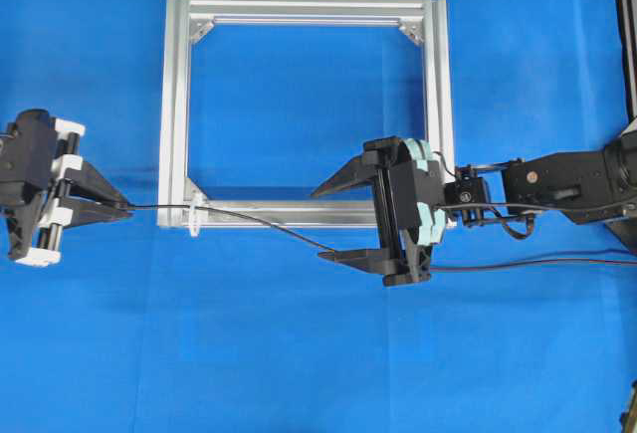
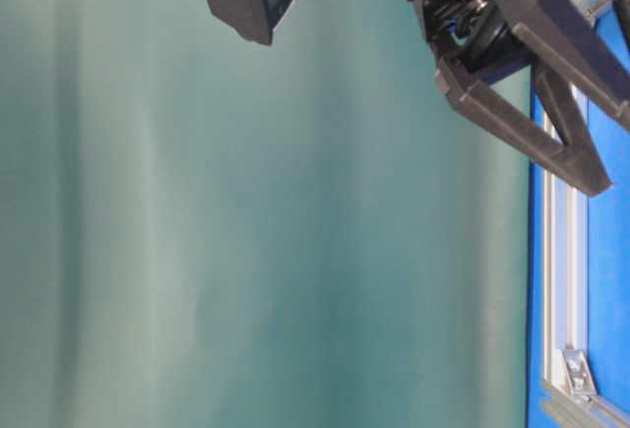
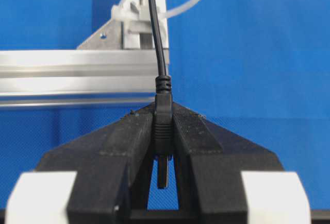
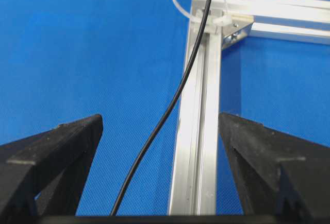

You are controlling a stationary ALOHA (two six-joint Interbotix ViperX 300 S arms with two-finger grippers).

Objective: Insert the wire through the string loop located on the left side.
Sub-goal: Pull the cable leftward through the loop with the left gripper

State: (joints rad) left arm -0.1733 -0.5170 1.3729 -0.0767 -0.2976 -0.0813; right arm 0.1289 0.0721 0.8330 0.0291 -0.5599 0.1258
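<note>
- My left hand [image 1: 127,206] grips the wire [image 1: 259,222] by its plug, already through the string loop [image 1: 196,216] at the frame [image 1: 177,105] corner.
- My right hand [image 1: 320,224] gapes wide, holding nothing.
- Pulling hard could snag the loop or slip the plug.

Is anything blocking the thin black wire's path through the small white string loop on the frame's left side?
Nothing visible does: the thin black wire already runs through the small white string loop, its plug held in the left gripper.
</note>
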